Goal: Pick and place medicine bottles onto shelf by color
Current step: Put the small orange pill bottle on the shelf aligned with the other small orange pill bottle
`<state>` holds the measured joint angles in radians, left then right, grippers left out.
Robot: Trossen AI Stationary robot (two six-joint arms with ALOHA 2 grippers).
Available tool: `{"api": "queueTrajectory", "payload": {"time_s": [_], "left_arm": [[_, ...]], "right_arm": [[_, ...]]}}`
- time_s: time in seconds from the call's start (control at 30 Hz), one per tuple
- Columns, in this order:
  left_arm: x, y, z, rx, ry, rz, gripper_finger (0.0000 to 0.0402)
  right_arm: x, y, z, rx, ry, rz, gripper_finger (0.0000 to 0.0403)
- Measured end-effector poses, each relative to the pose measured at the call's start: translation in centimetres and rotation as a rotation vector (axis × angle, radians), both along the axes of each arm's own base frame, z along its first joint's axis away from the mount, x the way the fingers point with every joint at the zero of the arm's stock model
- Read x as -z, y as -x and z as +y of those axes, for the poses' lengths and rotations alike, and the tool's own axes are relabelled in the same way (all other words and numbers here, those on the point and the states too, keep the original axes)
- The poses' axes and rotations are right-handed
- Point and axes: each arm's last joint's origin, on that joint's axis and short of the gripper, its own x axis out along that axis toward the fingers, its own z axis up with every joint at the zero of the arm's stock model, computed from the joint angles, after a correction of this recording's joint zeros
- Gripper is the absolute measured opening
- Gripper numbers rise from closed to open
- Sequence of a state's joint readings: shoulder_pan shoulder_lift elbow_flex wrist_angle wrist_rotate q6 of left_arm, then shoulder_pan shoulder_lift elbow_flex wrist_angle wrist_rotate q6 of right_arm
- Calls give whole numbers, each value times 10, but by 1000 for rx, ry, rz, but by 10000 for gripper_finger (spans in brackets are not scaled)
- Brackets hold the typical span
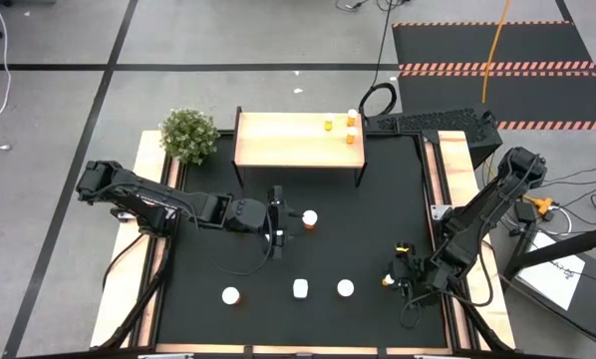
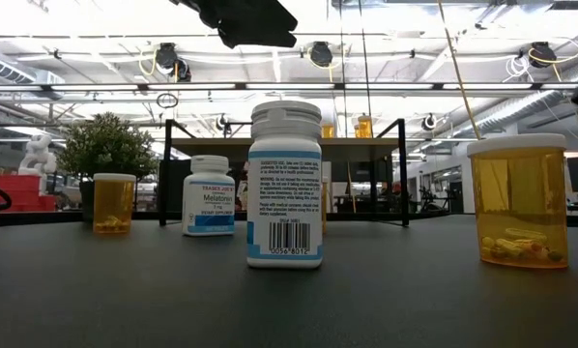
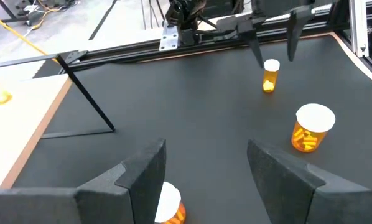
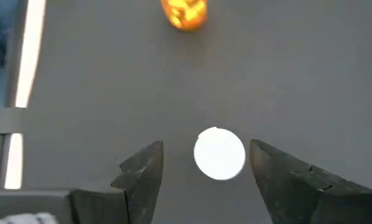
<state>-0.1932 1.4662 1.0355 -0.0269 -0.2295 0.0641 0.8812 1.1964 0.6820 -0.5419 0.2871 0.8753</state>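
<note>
The light-wood shelf [image 1: 288, 140] stands at the table's far side with three small orange bottles [image 1: 350, 125] on its right end. My left gripper [image 1: 281, 221] is open at mid-table; an orange white-capped bottle [image 3: 171, 208] stands on the table between its fingers, untouched, and also shows in the high view [image 1: 309, 218]. My right gripper [image 1: 398, 271] is open near the right edge, above a tiny orange bottle [image 3: 270, 76] whose white cap [image 4: 219, 154] shows between its fingers. Three more bottles stand near the front: an orange one [image 1: 230, 295], a white one [image 1: 300, 289] and an orange one [image 1: 345, 288].
A potted plant [image 1: 188, 135] stands at the shelf's left end. A white Melatonin bottle [image 2: 210, 195] stands behind the front row in the low view. Pale wooden rails [image 1: 119, 289] run along both table sides. A black keyboard-like tray [image 1: 433, 122] lies at the far right.
</note>
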Motion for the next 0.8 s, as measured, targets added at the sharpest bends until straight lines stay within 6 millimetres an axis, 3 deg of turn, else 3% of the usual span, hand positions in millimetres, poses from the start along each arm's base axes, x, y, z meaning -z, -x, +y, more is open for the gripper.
{"api": "queueTrajectory", "payload": {"time_s": [0.27,0.8], "left_arm": [[0,0,0,0,0,0,227],[0,0,0,-2,3,-1,227]], "right_arm": [[20,4,-4,18,-38,-19,225],[20,3,-3,19,-53,-31,148]]}}
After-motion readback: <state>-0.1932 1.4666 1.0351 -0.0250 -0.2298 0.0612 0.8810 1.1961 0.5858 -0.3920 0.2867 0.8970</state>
